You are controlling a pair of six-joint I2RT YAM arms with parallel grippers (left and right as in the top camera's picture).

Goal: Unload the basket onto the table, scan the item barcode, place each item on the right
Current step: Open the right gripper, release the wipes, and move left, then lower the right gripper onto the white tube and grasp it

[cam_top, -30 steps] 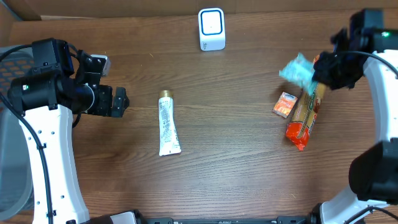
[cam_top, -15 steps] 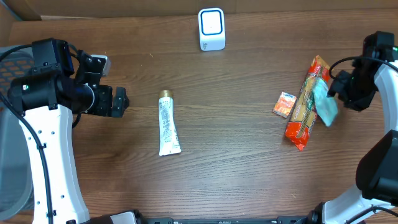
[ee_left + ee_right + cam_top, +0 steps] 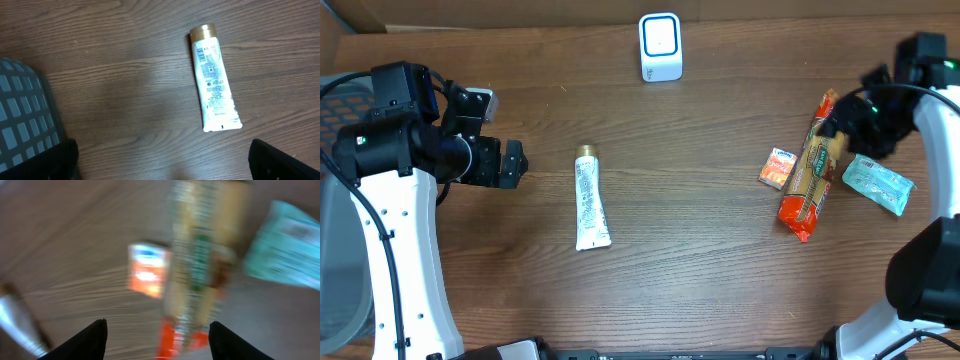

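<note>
At far right, the teal packet (image 3: 877, 184) now lies dropped from the released right gripper (image 3: 157, 325).

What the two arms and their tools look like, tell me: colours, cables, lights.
The left arm and right arm have white links and black joint housings, each with a thin black cable and a small green light. The left tool and right tool are black, with two blunt fingers.

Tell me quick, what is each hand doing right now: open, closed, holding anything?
Left hand: open, empty.
Right hand: open, empty; the teal packet lies loose, not held.
</note>
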